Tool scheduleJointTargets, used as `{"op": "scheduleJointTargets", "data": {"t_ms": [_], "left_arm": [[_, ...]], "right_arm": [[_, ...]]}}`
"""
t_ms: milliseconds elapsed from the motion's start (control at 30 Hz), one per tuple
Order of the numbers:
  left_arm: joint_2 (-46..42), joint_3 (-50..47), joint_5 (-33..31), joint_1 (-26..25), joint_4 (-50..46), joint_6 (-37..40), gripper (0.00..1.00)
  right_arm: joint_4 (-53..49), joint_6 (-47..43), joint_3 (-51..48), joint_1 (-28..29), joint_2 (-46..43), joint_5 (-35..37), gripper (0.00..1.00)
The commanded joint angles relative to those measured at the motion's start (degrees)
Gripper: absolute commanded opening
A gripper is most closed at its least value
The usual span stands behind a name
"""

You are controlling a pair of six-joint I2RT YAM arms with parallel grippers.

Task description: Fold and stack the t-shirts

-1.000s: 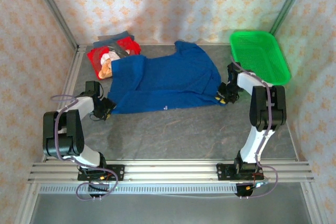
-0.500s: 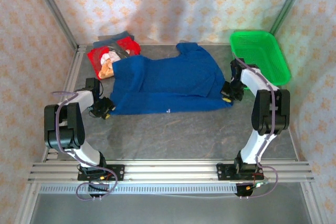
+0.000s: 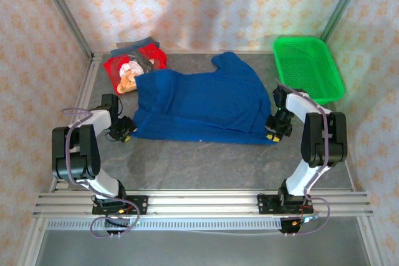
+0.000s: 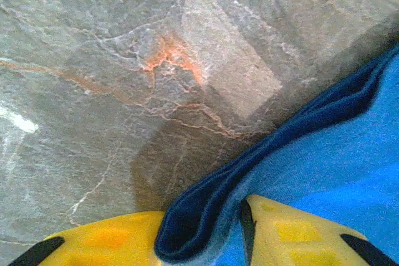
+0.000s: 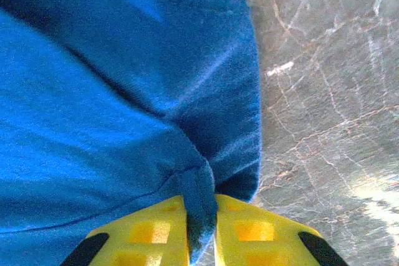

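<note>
Grey marbled tabletop (image 3: pixel 206 160) carries the royal-blue t-shirt (image 3: pixel 199 101), spread flat between our arms, one sleeve touching the red teddy-bear shirt (image 3: pixel 121 70). We hold one near corner with right gripper, left gripper (image 3: pixel 124 130) open around the other, likely to draw it taut for folding. Wrist views add what overhead leaves unclear: cloth clamped between the right gripper's yellow fingers (image 4: pixel 106 241), loose between the left's.

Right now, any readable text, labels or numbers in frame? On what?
No text can be read.
Blue t-shirt: tiny white mark by the near hem, too small to read.
Red t-shirt: printed picture, no legible lettering.
Green basket: no label visible.
</note>
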Motion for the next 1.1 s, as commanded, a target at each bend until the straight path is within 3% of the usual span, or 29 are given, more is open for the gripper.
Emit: {"op": "scheduleJointTargets", "data": {"t_ms": [0,133,333,433,533,767,1067], "left_arm": [[1.20,-3.70,-5.00,0.75,2.14,0.76,0.46],[0.09,-1.90,-4.03,0.70,1.08,0.80,0.52],[-4.73,1.54,-5.71,0.71,-5.70,0.86,0.62],[-9.09,2.58,-5.64,0.74,-7.78,-0.03,0.68],[-13.20,3.63,-4.46,0.71,-7.88,-0.86,0.70],[-18.90,8.38,-3.04,0.14,-10.80,1.80,0.71],[-24.35,7.73,-1.98,-0.07,-11.71,3.40,0.72]], "right_arm": [[5.65,2.86,-0.18,-0.23,-2.78,0.04,0.25],[8.92,4.50,3.28,-0.38,-2.49,-1.58,0.41],[4.11,3.96,10.22,0.17,-3.84,-4.80,0.47],[3.81,5.48,10.29,1.38,-5.66,-10.75,0.49],[4.13,7.24,9.08,3.99,-4.80,-13.34,0.49],[17.11,15.05,-1.32,6.17,-3.50,-16.22,0.47],[22.55,17.08,-2.13,7.37,2.13,-17.50,0.45]]}}
